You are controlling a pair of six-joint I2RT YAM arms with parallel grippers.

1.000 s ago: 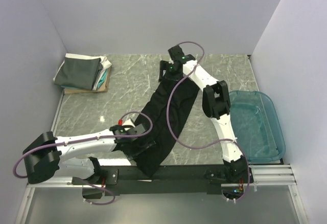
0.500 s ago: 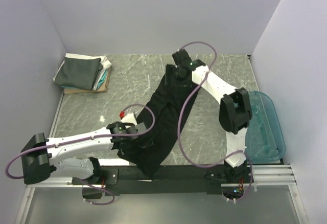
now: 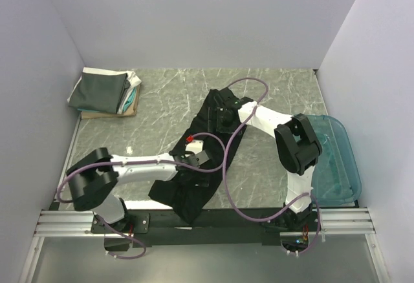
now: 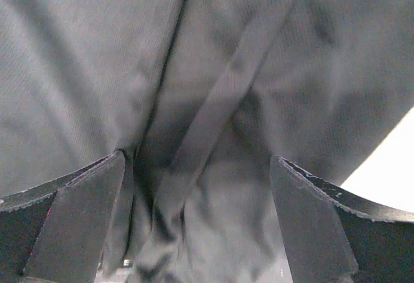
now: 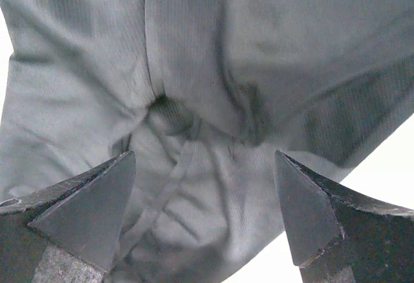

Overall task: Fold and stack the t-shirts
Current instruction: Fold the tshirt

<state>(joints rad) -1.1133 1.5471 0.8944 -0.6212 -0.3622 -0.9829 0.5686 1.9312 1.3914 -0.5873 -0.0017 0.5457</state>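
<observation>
A black t-shirt (image 3: 208, 142) lies as a long, rumpled band running diagonally from near the back of the table to its near edge. My left gripper (image 3: 200, 162) hovers open over the band's middle; in the left wrist view its jaws (image 4: 197, 167) straddle a raised fold of black cloth (image 4: 220, 95) without pinching it. My right gripper (image 3: 224, 120) stands open over the band's far end, and wrinkled black cloth (image 5: 194, 70) lies between its spread jaws (image 5: 205, 160). Folded t-shirts (image 3: 103, 91) sit stacked at the back left, dark grey on top with white, teal and tan edges showing.
A translucent teal plastic tub (image 3: 331, 160) stands at the right edge beside the right arm's base. The black rail (image 3: 233, 217) runs along the near edge, under the shirt's lower end. Purple cables loop over both arms. Grey walls enclose three sides.
The left gripper has moved only a little, staying over the shirt's middle. The right gripper has drawn back from the far end toward the near side, staying over the shirt.
</observation>
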